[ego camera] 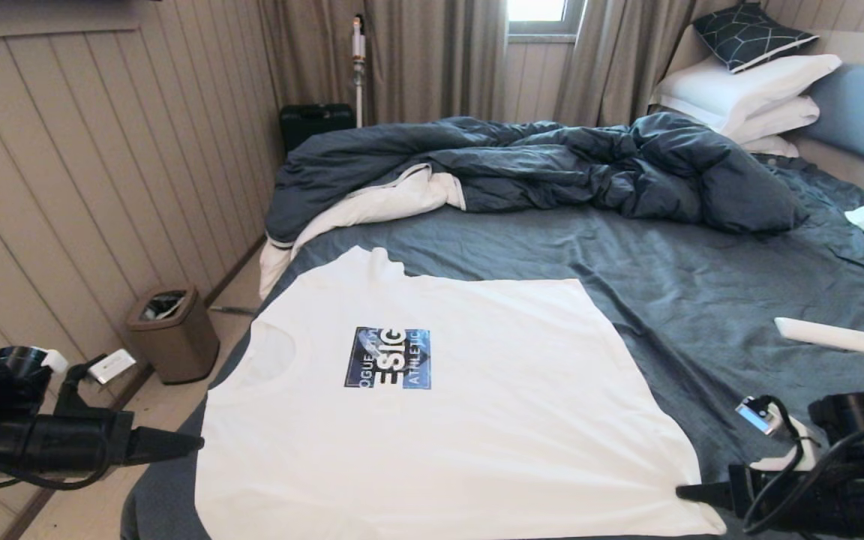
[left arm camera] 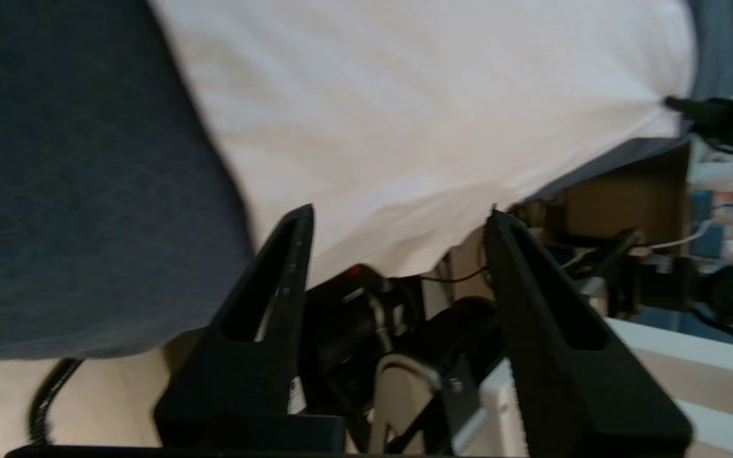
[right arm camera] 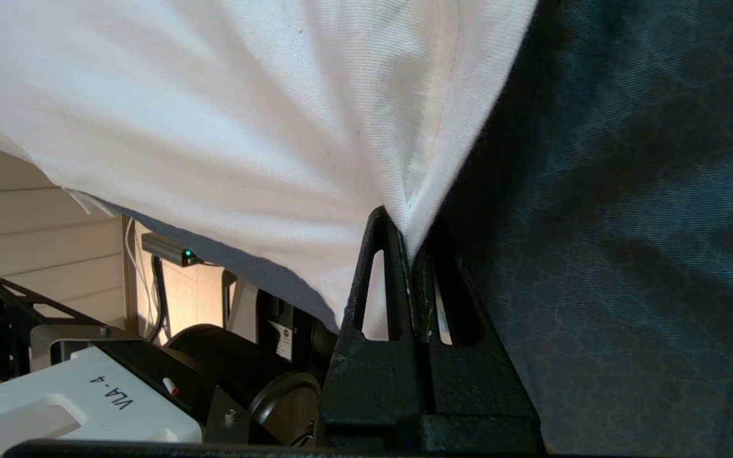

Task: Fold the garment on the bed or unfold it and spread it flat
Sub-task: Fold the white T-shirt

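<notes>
1. Only the head view takes in the whole scene: a white T-shirt (ego camera: 432, 405) with a blue printed panel lies spread across the lower centre of the frame on the bed (ego camera: 702, 300), its collar toward the left and its hem toward the right
2. That view also shows the rumpled duvet (ego camera: 537, 165) across the upper middle, the white pillows (ego camera: 747, 97) at upper right, a slim white object (ego camera: 833, 337) on the sheet at right, and a brown bin (ego camera: 173, 330) on the floor at left
3. The head view does not show how the fingers stand; the wrist views do
4. In the left wrist view the left gripper (left arm camera: 398, 219) is spread wide, its two black fingers (left arm camera: 290, 254) well apart, with the near edge of the T-shirt (left arm camera: 404, 127) lying just past their tips; nothing is held between them
5. In the head view this left gripper (ego camera: 196, 444) sits at the lower left, just beside the shirt's edge
6. In the right wrist view the right gripper (right arm camera: 412, 229) is pinched tight on a corner of the T-shirt (right arm camera: 245, 127), cloth fanning out from the tips in creases
7. In the head view the right gripper (ego camera: 683, 493) sits at the lower right, at the hem corner
</notes>
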Robot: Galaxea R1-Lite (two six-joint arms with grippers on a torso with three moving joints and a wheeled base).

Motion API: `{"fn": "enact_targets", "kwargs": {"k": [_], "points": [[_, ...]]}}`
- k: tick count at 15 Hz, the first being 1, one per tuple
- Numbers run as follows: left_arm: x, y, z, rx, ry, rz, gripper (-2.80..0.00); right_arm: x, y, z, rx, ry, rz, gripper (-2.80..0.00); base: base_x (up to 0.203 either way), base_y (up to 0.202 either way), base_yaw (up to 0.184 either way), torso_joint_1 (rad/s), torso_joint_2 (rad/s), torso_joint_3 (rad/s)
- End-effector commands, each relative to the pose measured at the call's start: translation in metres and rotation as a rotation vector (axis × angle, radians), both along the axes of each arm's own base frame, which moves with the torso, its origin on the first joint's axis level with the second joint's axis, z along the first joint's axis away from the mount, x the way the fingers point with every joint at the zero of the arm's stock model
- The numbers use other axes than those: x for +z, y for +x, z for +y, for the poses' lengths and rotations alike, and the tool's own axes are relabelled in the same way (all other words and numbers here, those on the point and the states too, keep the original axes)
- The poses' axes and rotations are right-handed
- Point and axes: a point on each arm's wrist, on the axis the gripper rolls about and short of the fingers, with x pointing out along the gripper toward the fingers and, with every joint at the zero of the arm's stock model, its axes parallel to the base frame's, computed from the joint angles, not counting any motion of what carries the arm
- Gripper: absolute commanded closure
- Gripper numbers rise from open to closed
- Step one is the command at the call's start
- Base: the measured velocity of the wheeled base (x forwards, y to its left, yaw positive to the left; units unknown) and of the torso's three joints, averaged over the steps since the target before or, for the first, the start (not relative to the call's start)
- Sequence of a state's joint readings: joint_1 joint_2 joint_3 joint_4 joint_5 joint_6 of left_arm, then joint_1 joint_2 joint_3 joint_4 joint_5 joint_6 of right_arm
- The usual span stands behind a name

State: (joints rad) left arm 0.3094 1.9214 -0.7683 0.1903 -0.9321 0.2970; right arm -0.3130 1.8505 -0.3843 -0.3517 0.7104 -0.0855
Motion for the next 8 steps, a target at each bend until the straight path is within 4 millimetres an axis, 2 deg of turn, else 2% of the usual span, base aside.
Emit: {"fn": "enact_targets", "kwargs": {"k": [1,4,8], "points": [[-0.015,0.005,0.003,0.002,0.017,0.019,-2.80,0.001,0.000,0.000,0.003,0.001,-0.007,0.00,0.000,0.000,0.000,0.000,0.00,0.000],[-0.026,0.007,0.003,0.004,0.049,0.016,-2.80,0.000,0.001,0.000,0.005,0.004,-0.007,0.00,0.000,0.000,0.000,0.000,0.00,0.000],[-0.027,0.011,0.002,0.000,0.058,0.014,-2.80,0.001,0.001,0.000,0.006,0.001,-0.017,0.00,0.000,0.000,0.000,0.000,0.00,0.000]]}}
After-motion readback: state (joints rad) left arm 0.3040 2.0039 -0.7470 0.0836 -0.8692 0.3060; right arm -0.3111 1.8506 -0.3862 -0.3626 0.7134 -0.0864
